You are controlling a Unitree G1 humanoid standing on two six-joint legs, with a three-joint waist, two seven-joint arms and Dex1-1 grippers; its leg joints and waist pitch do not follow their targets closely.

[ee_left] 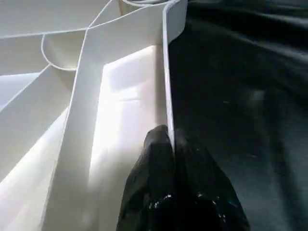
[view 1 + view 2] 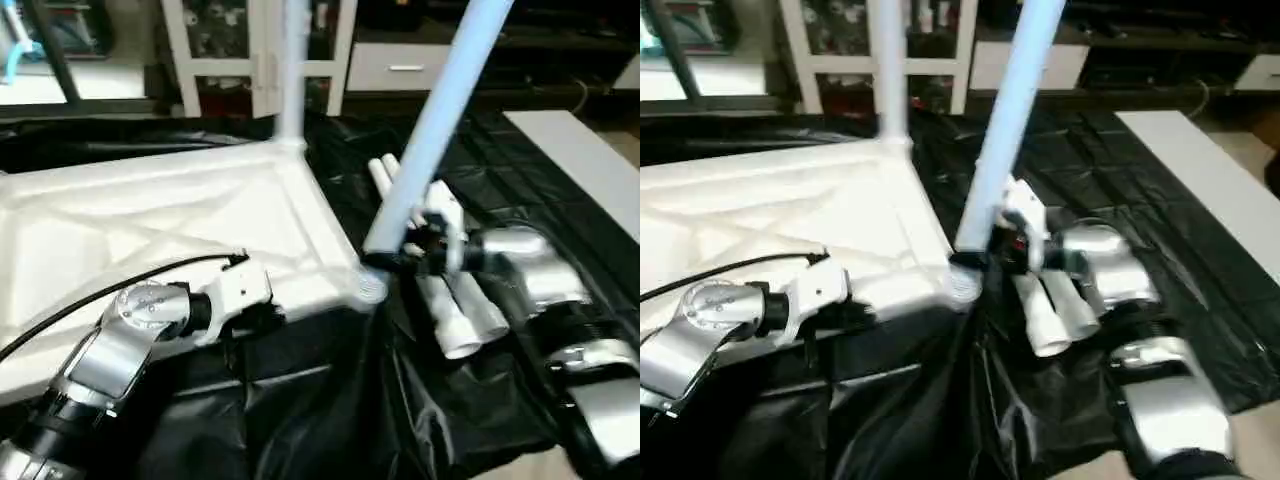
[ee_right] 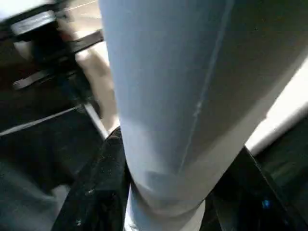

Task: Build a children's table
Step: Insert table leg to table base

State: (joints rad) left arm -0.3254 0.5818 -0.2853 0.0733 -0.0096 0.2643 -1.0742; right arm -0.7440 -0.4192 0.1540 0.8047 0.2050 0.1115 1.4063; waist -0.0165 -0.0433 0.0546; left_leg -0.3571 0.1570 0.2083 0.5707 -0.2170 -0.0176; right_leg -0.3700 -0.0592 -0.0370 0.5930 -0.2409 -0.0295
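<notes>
Tabletop (image 2: 150, 225) lying upside down on black plastic sheeting (image 2: 480, 170), ribbed underside up so the round corner sockets face upward and can take legs. Left gripper (image 1: 169, 144) pinched together on the thin near rim of the tabletop, one black finger (image 1: 154, 159) inside the wall and one outside, probably to steady the slab against the push of fitting. One leg (image 2: 293, 70) already standing upright in the far corner socket. Second leg (image 2: 435, 120) clamped between the right gripper (image 2: 415, 250) fingers close to its lower end, tilted steeply toward the upper right, its foot just at the near right corner socket (image 2: 368, 287); gripped low, most likely, to give control over the tip while aiming it into the hole. Not yet seated by the look of the tilt, though whether the tip has entered the socket cannot be told. Two spare legs (image 2: 455, 310) lying side by side on the sheeting under and just beside the right forearm, within easy reach for the remaining corners. As for holders: far socket filled with its leg, near right socket about to receive one, the shallow bays between the ribs of the underside holding nothing.
</notes>
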